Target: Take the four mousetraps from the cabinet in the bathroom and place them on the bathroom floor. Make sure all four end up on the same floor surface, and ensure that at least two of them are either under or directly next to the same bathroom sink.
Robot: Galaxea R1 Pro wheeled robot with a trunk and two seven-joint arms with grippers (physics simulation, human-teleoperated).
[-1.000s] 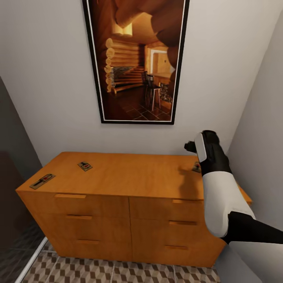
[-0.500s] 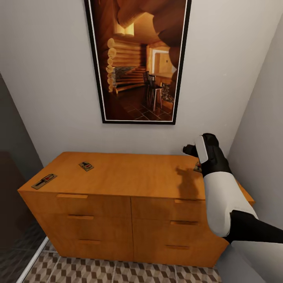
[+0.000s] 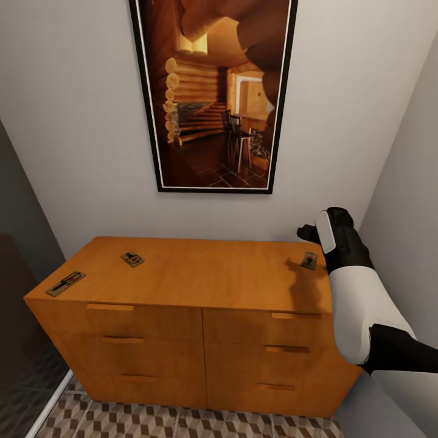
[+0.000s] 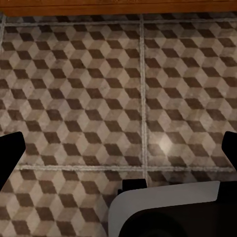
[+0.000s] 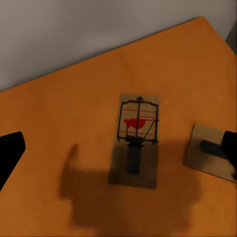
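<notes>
Four mousetraps lie on top of the orange-wood cabinet [image 3: 201,316]: one at its front left corner [image 3: 66,283], one further back on the left [image 3: 132,259], one at the back right [image 3: 309,260], and one at the right end, hidden behind my arm in the head view. My right arm [image 3: 356,292] reaches over the cabinet's right end. In the right wrist view my right gripper [image 5: 119,150] is open above a mousetrap [image 5: 134,140] with a red mark. Another mousetrap [image 5: 207,152] lies beside it, partly behind one fingertip [image 5: 230,145]. My left gripper [image 4: 119,150] is open over the cube-patterned bathroom floor [image 4: 89,108].
A tall framed picture [image 3: 213,91] hangs on the wall behind the cabinet. A grey wall [image 3: 407,182] closes in on the right and a dark panel [image 3: 18,255] on the left. Floor tiles [image 3: 152,423] run along the cabinet's base [image 4: 118,6].
My right arm has moved to the right, uncovering the mousetrap at the cabinet's back right. The head view has shifted slightly.
</notes>
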